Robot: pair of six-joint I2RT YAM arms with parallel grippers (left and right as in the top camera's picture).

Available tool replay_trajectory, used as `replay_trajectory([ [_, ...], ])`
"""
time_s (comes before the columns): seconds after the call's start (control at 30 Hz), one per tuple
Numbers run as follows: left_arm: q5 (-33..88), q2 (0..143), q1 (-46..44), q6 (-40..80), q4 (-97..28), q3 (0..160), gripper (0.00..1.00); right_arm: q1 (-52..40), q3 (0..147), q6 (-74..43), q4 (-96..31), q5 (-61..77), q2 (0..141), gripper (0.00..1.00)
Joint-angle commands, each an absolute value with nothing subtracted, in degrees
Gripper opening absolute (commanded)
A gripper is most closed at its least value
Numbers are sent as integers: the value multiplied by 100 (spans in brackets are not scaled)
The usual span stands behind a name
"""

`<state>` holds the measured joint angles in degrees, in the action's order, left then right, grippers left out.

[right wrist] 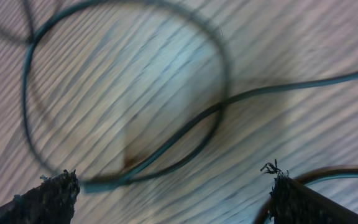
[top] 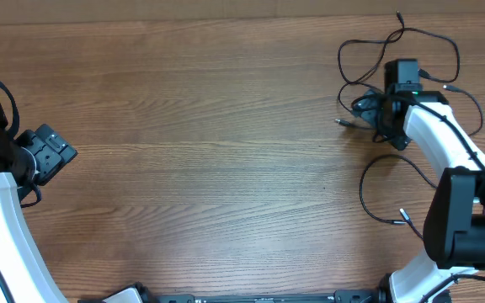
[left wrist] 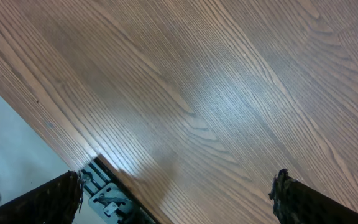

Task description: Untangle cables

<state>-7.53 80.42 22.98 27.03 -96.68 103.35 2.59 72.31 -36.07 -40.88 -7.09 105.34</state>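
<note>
The cables (top: 398, 46) lie in loose black loops at the table's far right, with silvery plug ends. Another loop (top: 375, 181) lies nearer the front and ends in a plug (top: 404, 216). My right gripper (top: 391, 101) hangs over the tangle. In the right wrist view it (right wrist: 173, 186) is open; a blurred cable loop (right wrist: 166, 146) lies on the wood ahead of the fingertips, and nothing is held. My left gripper (top: 55, 150) is open at the far left, away from the cables, over bare wood (left wrist: 178, 186).
The left wrist view shows the table's edge (left wrist: 61, 149) with a metal bracket (left wrist: 107, 199) below it. The right arm's white link (top: 440, 139) crosses over part of the cables. Wood tabletop (top: 226, 151) spans the space between both arms.
</note>
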Motion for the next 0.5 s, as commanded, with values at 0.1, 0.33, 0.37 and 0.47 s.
replay_trajectory([
  [0.1, -746, 8051, 2322, 2788, -9679, 10313, 99, 506, 7236, -4202, -4097, -854, 10558, 98],
  [0.33, -746, 8051, 2322, 2788, -9679, 10313, 99, 495, 7238, -4200, -3909, -832, 10604, 98],
  [0.37, -746, 8051, 2322, 2788, -9679, 10313, 99, 495, 7238, -4200, -3907, -834, 10645, 98],
  [0.47, -746, 8051, 2322, 2788, -9679, 10313, 100, 495, 7238, -4202, -3905, -814, 10770, 98],
])
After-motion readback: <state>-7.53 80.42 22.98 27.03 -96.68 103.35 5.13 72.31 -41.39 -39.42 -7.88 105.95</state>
